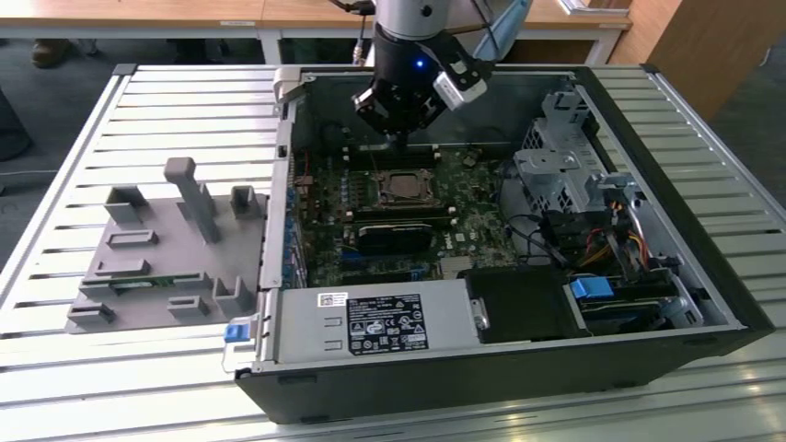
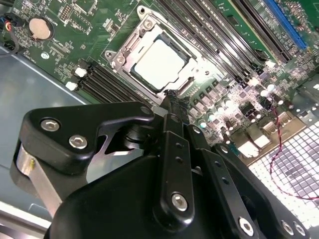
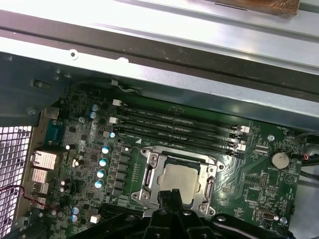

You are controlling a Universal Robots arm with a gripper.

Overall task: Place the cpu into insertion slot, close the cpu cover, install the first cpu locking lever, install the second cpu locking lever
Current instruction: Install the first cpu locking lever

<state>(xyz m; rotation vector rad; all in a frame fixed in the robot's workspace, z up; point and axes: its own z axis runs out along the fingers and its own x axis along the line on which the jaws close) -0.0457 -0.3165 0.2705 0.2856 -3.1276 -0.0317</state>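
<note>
The cpu lies flat in the insertion slot on the green motherboard, its silver top showing in both wrist views. The cpu cover is down around the chip as a silvery frame, hiding most of the slot. My gripper hangs just above the socket, toward the case's far wall. Its black fingertips are shut together with nothing held and hang clear of the cover. Whether the locking levers are latched I cannot tell.
Long memory slots run beside the socket. A black module sits nearer the camera, with a power supply nearer still. A drive cage and cables fill the exterior view's right. A grey fixture stands outside the case.
</note>
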